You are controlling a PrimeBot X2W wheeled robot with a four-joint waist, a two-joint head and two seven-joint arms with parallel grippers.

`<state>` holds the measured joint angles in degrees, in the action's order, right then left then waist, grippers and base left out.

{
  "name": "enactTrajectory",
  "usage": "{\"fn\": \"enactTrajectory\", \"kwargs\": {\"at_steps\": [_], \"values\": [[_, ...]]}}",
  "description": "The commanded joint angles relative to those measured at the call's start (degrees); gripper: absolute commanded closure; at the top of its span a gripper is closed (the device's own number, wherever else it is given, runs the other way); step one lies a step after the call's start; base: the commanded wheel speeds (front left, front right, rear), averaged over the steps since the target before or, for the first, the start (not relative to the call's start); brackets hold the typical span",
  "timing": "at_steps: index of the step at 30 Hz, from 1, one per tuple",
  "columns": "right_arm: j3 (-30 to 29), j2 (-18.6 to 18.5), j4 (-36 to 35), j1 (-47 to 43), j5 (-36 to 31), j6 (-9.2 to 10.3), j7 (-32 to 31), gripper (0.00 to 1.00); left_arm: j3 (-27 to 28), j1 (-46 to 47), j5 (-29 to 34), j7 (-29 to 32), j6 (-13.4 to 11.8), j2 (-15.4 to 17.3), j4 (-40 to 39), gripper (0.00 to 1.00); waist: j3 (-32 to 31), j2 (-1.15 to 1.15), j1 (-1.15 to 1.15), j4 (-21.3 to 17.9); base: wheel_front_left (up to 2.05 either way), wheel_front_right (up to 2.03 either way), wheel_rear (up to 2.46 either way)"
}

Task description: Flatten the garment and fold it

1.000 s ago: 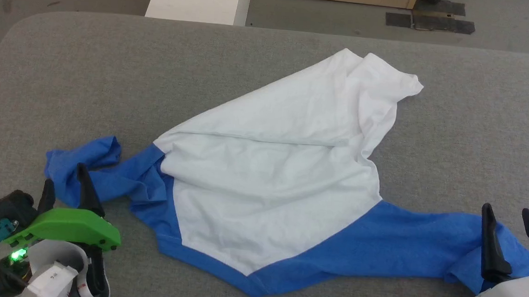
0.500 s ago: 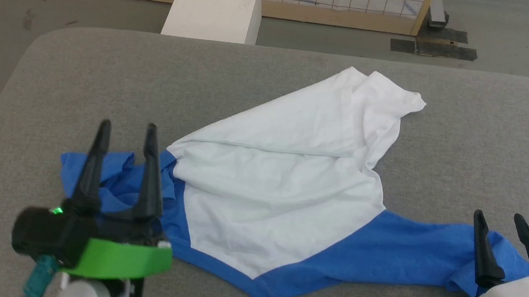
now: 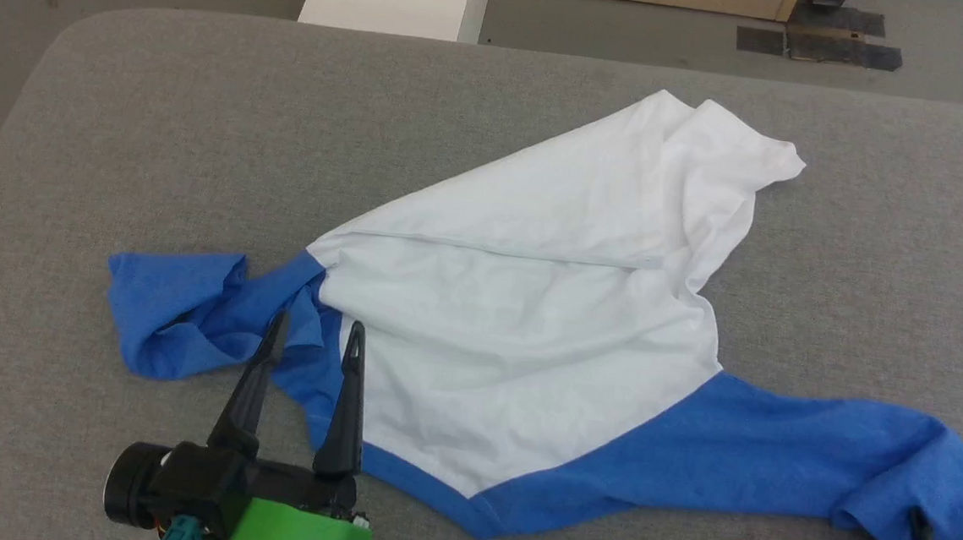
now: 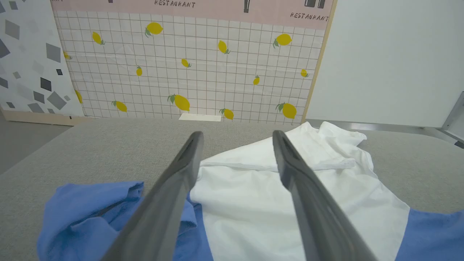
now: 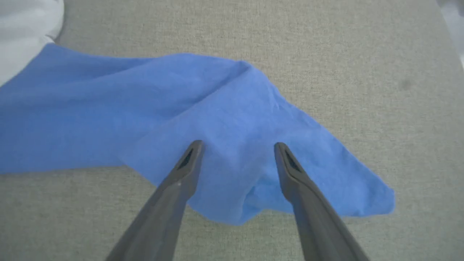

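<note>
We see a big table (image 3: 162, 112) with a soft grey cloth top and a round corner. One shirt (image 3: 528, 324) lies right on it, near the middle. Its white part is folded over on itself and full of wrinkles, and one white tip points to the far edge. One blue sleeve (image 3: 177, 316) is scrunched up in a lump on the grey top. The other sleeve (image 3: 774, 456) lies long and mostly flat, reaching out to the side.
</note>
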<state>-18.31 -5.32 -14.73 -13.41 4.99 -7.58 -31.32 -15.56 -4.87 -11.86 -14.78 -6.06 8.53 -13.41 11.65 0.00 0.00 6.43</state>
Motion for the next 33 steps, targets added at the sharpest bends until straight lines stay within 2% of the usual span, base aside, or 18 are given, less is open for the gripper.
{"fn": "enactTrajectory", "kwargs": {"at_steps": [1, 4, 5, 6, 7, 13, 19, 21, 25, 29, 33], "values": [[0.35, 0.03, 1.39, -0.05, 0.46, 0.09, -1.35, 0.0, 0.49, 1.62, 0.93, -0.21, 1.08, -0.82, 0.53, 0.0, 1.52, 0.0, 0.0, 0.72, 0.0, 0.0, 0.0], [1.09, 0.38, 4.72, 1.16, 1.57, 0.09, -2.19, 0.0, 0.82, 2.45, 1.56, -0.21, 2.09, -1.54, 1.27, 0.0, 2.04, 0.0, 0.0, 0.81, 0.0, 0.0, 0.0], [1.25, 0.4, 5.8, 1.6, 1.7, 0.09, -2.37, 0.5, 0.92, 2.66, 1.71, -0.21, 2.31, -1.75, 1.48, 0.0, 2.1, 0.0, 0.0, 0.8, 0.0, 0.0, 0.0], [1.32, 0.33, 7.01, 2.28, 1.81, 0.09, -2.44, 0.83, 1.06, 2.9, 1.86, -0.21, 2.55, -2.03, 1.71, 0.0, 2.16, 0.0, 0.0, 0.75, 0.0, 0.0, 0.0], [1.38, 0.03, 7.75, 2.9, 1.78, 0.09, -2.31, 1.0, 1.17, 3.1, 1.94, -0.21, 2.72, -2.27, 1.83, 0.0, 2.21, 0.0, 0.0, 0.7, 0.0, 0.0, 0.0], [1.33, -5.21, 6.85, 8.82, 2.14, 0.09, 0.44, 1.0, 2.24, 3.68, 2.43, -0.21, 3.54, -3.46, 2.1, 0.0, 2.56, 0.0, 0.0, -0.25, 0.0, 0.0, 0.0], [0.32, -15.51, 4.22, 17.08, 2.36, 0.09, 1.4, 1.0, 2.94, 4.43, 2.82, -0.21, 4.66, -4.31, 1.42, 0.0, 4.22, 0.0, 0.0, -1.02, 0.0, 0.0, 0.0], [-0.23, -16.82, 3.25, 19.83, 4.14, 0.09, 2.05, 1.0, 3.07, 4.89, 2.88, -0.21, 4.97, -4.57, 1.13, 0.0, 4.77, 0.0, 0.0, -1.11, 0.0, 0.0, 0.0], [-2.3, -20.05, 2.48, 23.5, 3.29, 0.09, 4.77, 1.0, 3.23, 5.29, 3.01, -0.21, 5.17, -5.0, 0.54, 0.0, 6.51, 0.0, 0.0, -1.51, 0.0, 0.0, 0.0], [-4.51, -23.39, 6.11, 25.48, 1.8, 0.09, 6.35, 1.0, 3.11, 6.27, 3.6, -0.21, 5.56, -5.22, 0.3, 0.0, 8.92, 0.0, 0.0, -1.86, 0.0, 0.0, 0.0], [-6.35, -27.07, 13.76, 27.61, -0.17, 0.09, 9.19, 1.0, 2.71, 7.79, 4.36, -0.21, 6.09, -5.34, 0.37, 0.0, 11.7, 0.0, 0.0, -2.04, 0.0, 0.0, 0.0]]}}
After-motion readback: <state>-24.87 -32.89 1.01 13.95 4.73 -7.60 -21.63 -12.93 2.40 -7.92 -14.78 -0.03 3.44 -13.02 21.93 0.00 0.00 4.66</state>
